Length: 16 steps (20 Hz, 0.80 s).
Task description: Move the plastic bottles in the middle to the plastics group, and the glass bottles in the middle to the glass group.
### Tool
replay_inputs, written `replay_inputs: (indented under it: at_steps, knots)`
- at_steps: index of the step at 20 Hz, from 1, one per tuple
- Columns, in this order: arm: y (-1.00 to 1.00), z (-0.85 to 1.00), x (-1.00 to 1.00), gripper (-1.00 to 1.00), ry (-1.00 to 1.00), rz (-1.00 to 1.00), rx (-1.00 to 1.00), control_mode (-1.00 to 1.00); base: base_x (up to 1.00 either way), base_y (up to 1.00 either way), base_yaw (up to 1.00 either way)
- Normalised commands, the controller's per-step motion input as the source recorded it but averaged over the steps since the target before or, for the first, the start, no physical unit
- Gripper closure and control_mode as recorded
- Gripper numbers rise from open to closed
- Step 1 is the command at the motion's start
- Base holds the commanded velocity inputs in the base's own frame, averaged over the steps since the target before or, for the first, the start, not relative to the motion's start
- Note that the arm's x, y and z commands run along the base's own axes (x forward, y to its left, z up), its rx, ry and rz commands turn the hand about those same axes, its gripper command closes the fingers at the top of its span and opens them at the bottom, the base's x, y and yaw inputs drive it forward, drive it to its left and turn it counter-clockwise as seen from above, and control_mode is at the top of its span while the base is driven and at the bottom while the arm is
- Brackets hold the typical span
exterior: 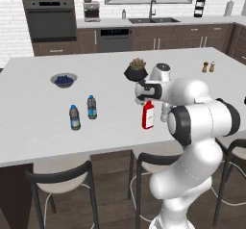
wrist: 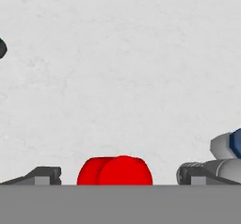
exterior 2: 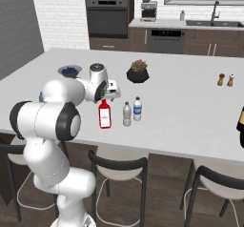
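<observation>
The red glass bottle (exterior: pixel 148 115) (exterior 2: pixel 104 115) stands near the island's front edge. My gripper (exterior: pixel 143 98) (exterior 2: pixel 111 95) hangs open just above it, pointing down. In the hand view the red bottle's top (wrist: pixel 115 171) lies between the two fingertips (wrist: pixel 42 176), untouched. Two clear plastic bottles (exterior 2: pixel 127 114) (exterior 2: pixel 137 108) stand just right of the red one; one shows beside the right fingertip (wrist: pixel 228 148), and one is half hidden behind my arm (exterior: pixel 165 112). The plastics group, two blue-capped bottles (exterior: pixel 74 118) (exterior: pixel 92 107), stands to the left.
A bowl of blueberries (exterior: pixel 63 80) and a dark potted plant (exterior: pixel 136 70) sit farther back on the island (exterior: pixel 38 136). Salt and pepper shakers (exterior: pixel 208 67) stand at the far right. A dark bottle (exterior 2: pixel 241 123) shows at the right edge. Stools (exterior: pixel 62 180) line the front.
</observation>
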Motion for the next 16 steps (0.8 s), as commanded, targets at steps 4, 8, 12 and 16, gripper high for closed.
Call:
replay_inputs:
  at_steps: [4, 8, 12, 16]
  knots:
    - [-0.16, -0.02, -0.06, -1.00, 0.00, -0.07, 0.01, -1.00, 0.00, 0.00, 0.00]
    - [-0.01, -0.12, 0.00, -1.00, 0.00, -0.05, 0.00, -1.00, 0.00, 0.00, 0.00]
    - [0.00, -0.06, 0.00, -1.00, 0.00, 0.00, 0.00, -1.00, 0.00, 0.00, 0.00]
    - [0.00, -0.04, 0.00, 1.00, 0.00, 0.00, 0.00, -1.00, 0.00, 0.00, 0.00]
